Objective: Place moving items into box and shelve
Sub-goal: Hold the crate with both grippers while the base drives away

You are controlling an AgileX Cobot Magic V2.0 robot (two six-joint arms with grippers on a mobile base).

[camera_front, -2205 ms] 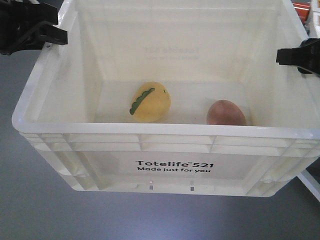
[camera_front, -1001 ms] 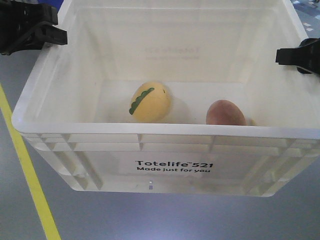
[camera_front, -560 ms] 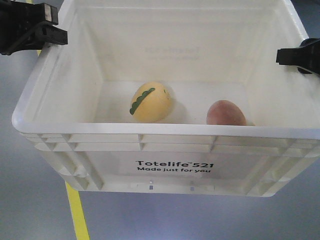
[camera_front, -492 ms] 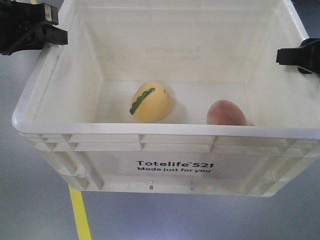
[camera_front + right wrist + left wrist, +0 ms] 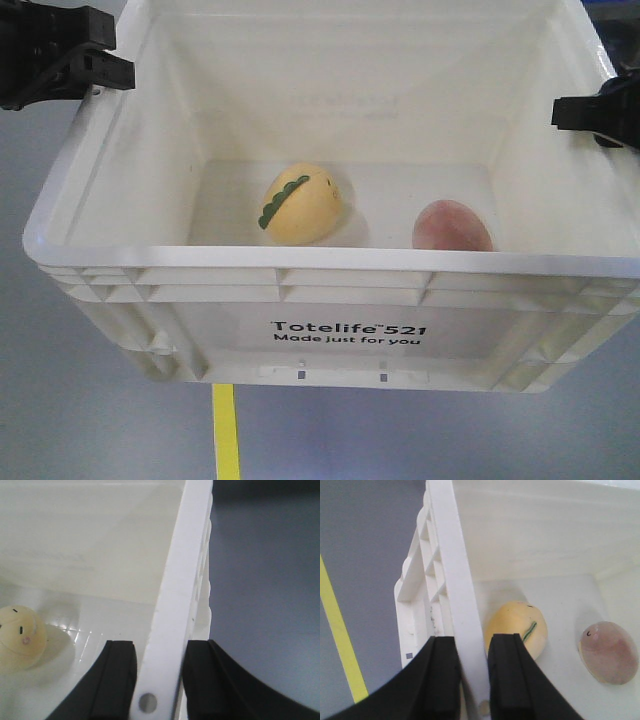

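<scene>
A white Totelife box [image 5: 340, 300] hangs above the floor between my two grippers. Inside lie a yellow egg-shaped toy [image 5: 302, 205] with a green stripe and a pink egg-shaped toy [image 5: 453, 226]. My left gripper [image 5: 95, 65] is shut on the box's left rim [image 5: 452, 570], one finger on each side of the wall [image 5: 472, 680]. My right gripper [image 5: 590, 112] is shut on the right rim [image 5: 182, 570] in the same way [image 5: 160, 680]. The left wrist view shows both toys, yellow [image 5: 512, 630] and pink [image 5: 610, 652]. The right wrist view shows the yellow toy [image 5: 20, 635].
Grey floor lies under the box. A yellow floor line [image 5: 226, 430] shows below the box's front wall, and also in the left wrist view [image 5: 337, 635] to the left of the box.
The box stays fixed between both grippers. The floor beneath slides past: the yellow line has moved from the far left to under the box's left part.
</scene>
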